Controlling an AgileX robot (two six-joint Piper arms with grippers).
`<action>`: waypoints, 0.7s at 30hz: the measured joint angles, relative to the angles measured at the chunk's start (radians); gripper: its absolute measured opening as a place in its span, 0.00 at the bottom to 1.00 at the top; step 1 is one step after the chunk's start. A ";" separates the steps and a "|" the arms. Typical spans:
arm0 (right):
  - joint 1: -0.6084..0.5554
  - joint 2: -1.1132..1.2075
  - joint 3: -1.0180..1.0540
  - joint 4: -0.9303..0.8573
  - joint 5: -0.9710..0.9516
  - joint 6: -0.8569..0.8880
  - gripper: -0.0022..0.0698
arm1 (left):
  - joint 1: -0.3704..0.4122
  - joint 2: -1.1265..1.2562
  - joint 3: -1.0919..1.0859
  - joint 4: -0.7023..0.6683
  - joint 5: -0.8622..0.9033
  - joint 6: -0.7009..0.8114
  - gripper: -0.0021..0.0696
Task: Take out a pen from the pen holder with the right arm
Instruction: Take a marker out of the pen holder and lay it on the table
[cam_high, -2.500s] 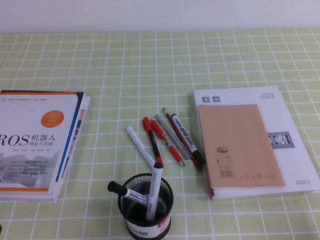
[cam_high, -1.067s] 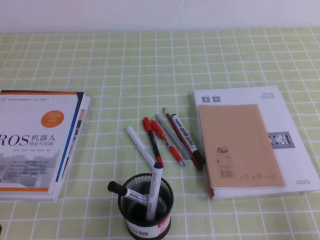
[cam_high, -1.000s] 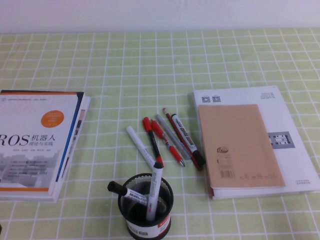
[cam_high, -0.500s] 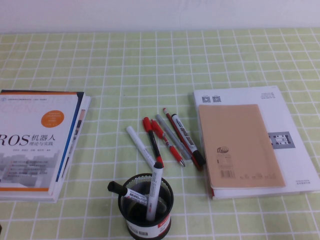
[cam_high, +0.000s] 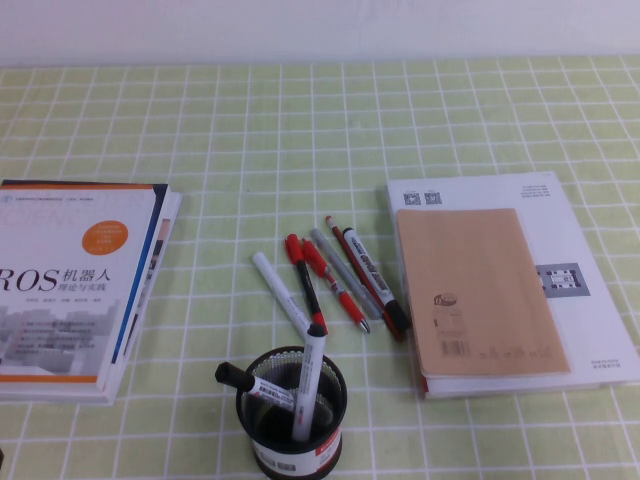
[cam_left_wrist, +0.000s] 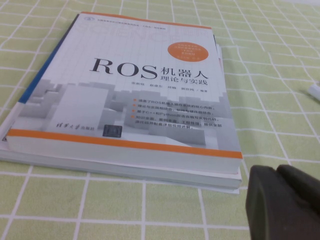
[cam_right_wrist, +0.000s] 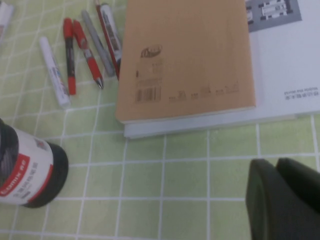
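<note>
Pen holder (cam_high: 272, 442) with two pens (cam_high: 309, 385), lower centre of the high view.
Right end effector (cam_right_wrist: 276, 164), clenched and empty, hangs near the notebook (cam_right_wrist: 185, 55); left end effector (cam_left_wrist: 277, 171), clenched likewise, beside the ROS book (cam_left_wrist: 145, 95).

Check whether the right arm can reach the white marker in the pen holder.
Probably yes: right gripper, shut, hovers near the notebook, only tablecloth between it and the pen holder; white marker protrudes. Left gripper hovers beside ROS book.
</note>
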 joint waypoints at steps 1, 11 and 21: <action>0.000 0.027 -0.011 -0.005 0.011 -0.014 0.01 | 0.000 0.000 0.000 0.000 0.000 0.000 0.02; 0.000 0.198 -0.060 0.048 0.019 -0.138 0.01 | 0.000 0.000 0.000 0.000 0.000 0.000 0.02; 0.149 0.364 -0.147 0.185 -0.083 -0.255 0.01 | 0.000 0.000 0.000 0.000 0.000 0.000 0.02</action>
